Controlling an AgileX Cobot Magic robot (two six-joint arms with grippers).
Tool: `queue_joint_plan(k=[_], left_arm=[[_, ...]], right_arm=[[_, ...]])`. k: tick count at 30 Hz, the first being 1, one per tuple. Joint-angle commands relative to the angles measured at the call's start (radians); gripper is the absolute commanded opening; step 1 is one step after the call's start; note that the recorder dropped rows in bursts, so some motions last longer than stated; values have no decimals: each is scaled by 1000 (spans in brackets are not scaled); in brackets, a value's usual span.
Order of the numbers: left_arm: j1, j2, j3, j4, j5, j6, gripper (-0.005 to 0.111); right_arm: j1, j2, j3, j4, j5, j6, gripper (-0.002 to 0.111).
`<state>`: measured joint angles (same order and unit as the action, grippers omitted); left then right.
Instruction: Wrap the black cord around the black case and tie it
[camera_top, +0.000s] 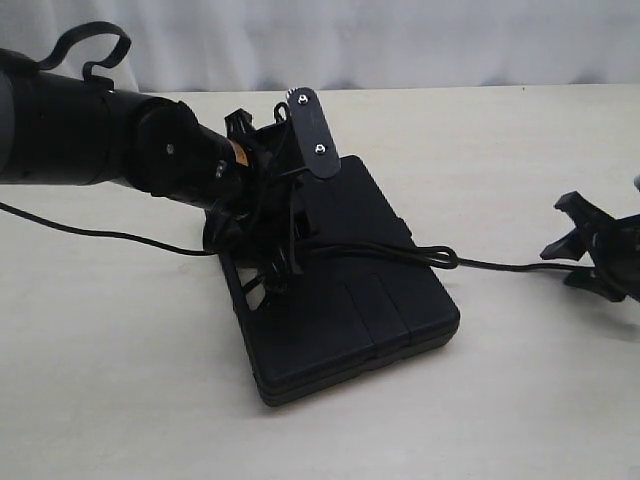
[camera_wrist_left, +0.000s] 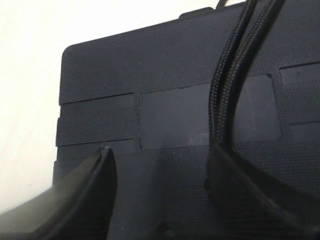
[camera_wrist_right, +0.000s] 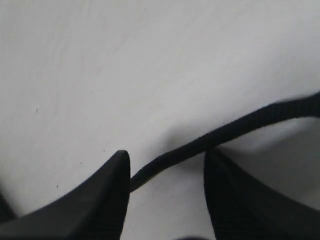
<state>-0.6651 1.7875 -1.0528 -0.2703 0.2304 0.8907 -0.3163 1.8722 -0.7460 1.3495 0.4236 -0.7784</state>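
The black case (camera_top: 345, 300) lies flat in the middle of the table, ribbed lid panels up. The black cord (camera_top: 385, 251) crosses the lid and runs off its right edge over the table to my right gripper (camera_top: 562, 230). That gripper is open low over the table, and the cord (camera_wrist_right: 235, 129) lies loose between its fingers (camera_wrist_right: 112, 175). My left gripper (camera_top: 268, 238) hangs open over the case's left part. In the left wrist view two braided cord strands (camera_wrist_left: 231, 75) run over the lid (camera_wrist_left: 165, 115) beside one finger (camera_wrist_left: 222, 172); nothing is gripped by my left gripper (camera_wrist_left: 160, 162).
A thin black line (camera_top: 100, 236) trails over the table left of the case. The left arm's looped cable (camera_top: 90, 45) arches at the far left. A black bracket (camera_top: 315, 135) on the left wrist stands above the case's far edge. A pale curtain hangs behind the light table (camera_top: 120, 380).
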Motion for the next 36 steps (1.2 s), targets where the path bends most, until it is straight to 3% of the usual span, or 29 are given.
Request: queue_joint_plan(k=[1, 6, 13, 24, 28, 36], left_arm=[[-9, -2, -7, -10, 9, -4, 54], [-9, -2, -7, -10, 23, -4, 54], [-9, -2, -7, -10, 24, -4, 54], [-9, -2, -7, -12, 24, -4, 54], [-9, -2, -7, -12, 24, -4, 54], [-9, -2, -7, -12, 22, -4, 54]], right_arm=[[-6, 78, 1, 52, -18, -89, 46], [-6, 169, -52, 45, 63, -102, 43], [-6, 250, -104, -5, 47, -197, 5], [5, 270, -150, 107, 71, -422, 4], [64, 259, -150, 190, 27, -548, 4], [229, 190, -150, 160, -237, -625, 4]])
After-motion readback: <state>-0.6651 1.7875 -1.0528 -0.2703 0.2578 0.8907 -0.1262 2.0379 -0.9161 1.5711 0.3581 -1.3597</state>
